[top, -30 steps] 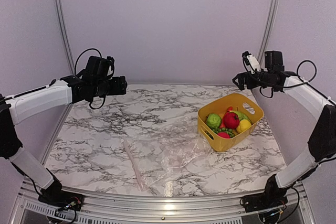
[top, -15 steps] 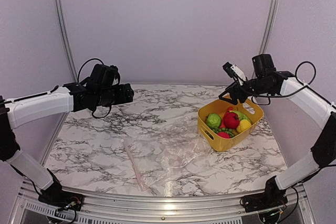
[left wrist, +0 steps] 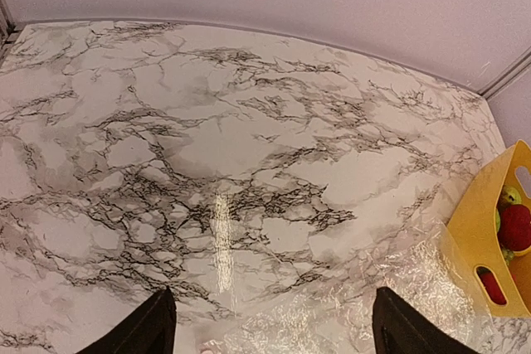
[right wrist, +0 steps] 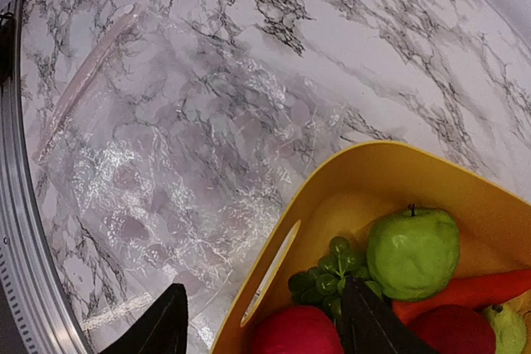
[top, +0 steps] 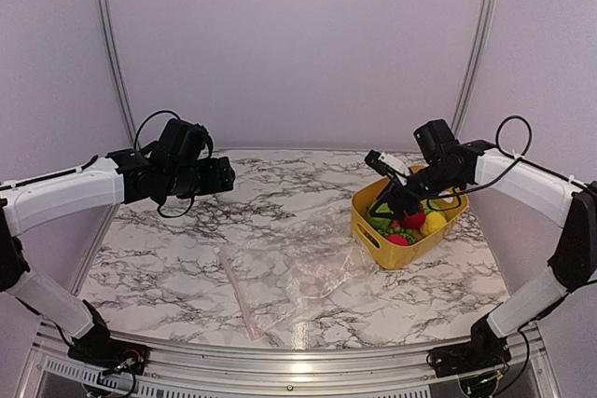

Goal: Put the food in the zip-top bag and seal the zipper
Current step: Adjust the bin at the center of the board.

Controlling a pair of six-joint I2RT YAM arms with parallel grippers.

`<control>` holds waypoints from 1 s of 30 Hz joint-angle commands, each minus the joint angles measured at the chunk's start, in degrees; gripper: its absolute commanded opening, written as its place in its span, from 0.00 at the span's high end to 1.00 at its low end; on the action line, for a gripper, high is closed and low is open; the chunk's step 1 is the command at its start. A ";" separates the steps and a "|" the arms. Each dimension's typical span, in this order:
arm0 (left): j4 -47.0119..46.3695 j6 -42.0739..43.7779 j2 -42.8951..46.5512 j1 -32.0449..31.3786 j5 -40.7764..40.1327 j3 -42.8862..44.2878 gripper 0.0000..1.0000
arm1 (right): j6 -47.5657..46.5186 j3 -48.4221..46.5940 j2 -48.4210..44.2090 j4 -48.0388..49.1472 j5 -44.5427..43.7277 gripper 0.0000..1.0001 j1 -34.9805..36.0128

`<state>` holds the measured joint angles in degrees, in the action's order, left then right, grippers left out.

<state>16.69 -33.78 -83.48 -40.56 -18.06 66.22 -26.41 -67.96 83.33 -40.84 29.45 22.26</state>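
Overhead, my right gripper (top: 384, 202) hangs over the yellow basket (top: 403, 253) at three o'clock, fingers spread, holding nothing. All the toy food sits inside it, including a green apple (right wrist: 412, 253), grapes (right wrist: 328, 269) and a red apple (right wrist: 294, 333). The zip-top bag (top: 298, 277) lies flat at six o'clock, zipper (top: 236, 291) on its left. My left gripper (left wrist: 270, 333) hovers at nine, fingers wide. The crowded fruit could squirt from a pinch, or a finger could snag the rim. I see no readable writing.

Food (top: 411, 220) in yellow basket (top: 399, 254); clear zip-top bag (top: 300, 277) flat alongside.
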 commanded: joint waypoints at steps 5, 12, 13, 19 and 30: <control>3.42 -2.52 3.46 -0.05 -2.22 -2.82 0.16 | -0.84 -2.14 4.74 -0.46 -2.15 0.41 3.27; 4.86 -3.05 3.94 -0.05 -2.44 -2.87 0.16 | 1.80 -2.78 8.84 2.66 -5.61 0.43 4.64; 4.99 -3.12 4.13 -0.05 -2.88 -2.92 0.16 | 1.80 -2.85 9.33 2.93 -6.82 0.44 5.04; 4.83 -3.74 4.87 -0.05 -3.36 -3.46 0.16 | 3.03 -3.15 10.75 4.41 -8.60 0.51 5.69; 5.28 -5.56 4.61 -0.05 -2.77 -4.95 0.16 | -3.33 -1.45 9.57 2.89 -10.35 0.85 5.76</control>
<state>19.90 -38.63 -79.75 -40.56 -20.47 62.19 -25.56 -68.82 93.80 -37.15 21.37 27.75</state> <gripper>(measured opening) 0.837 0.189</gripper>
